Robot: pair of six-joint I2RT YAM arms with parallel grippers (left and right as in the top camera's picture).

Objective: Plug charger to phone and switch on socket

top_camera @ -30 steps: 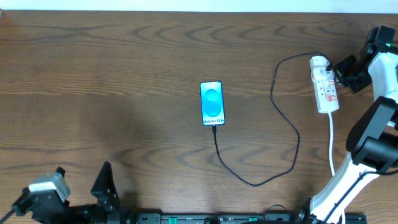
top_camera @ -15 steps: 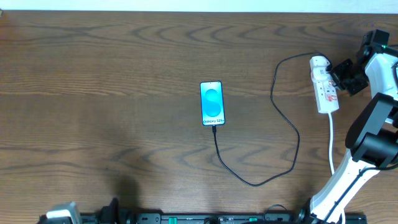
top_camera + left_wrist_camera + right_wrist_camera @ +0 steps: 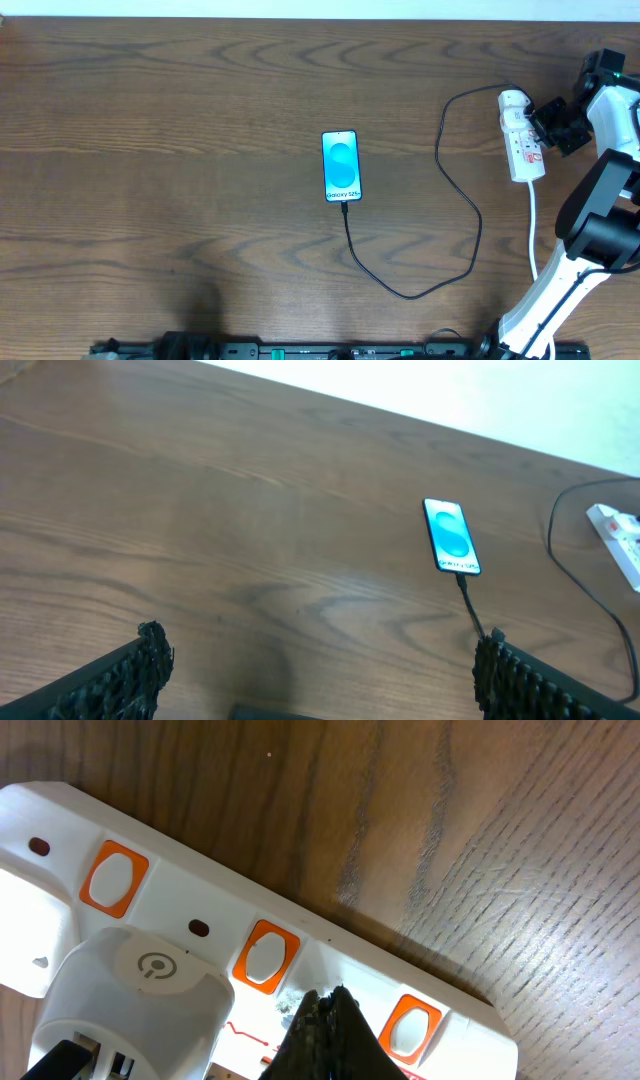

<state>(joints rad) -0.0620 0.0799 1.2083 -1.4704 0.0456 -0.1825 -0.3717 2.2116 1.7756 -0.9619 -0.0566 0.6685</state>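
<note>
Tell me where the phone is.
In the overhead view the phone lies near the middle of the table, left of the socket, with the charger cable meeting its near end.

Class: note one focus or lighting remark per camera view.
Overhead: even light, the slim blue-screened phone glows without glare. Left wrist: the left gripper has fuzzy dark fingers. Right wrist: the shut right gripper blurs darkly against the sharp white power strip.

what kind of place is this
Probably a robot lab bench rather than a home desk: a wood-grain table with a robot arm mounted at its edge, and a phone, charger and socket laid out as a test setup.
</note>
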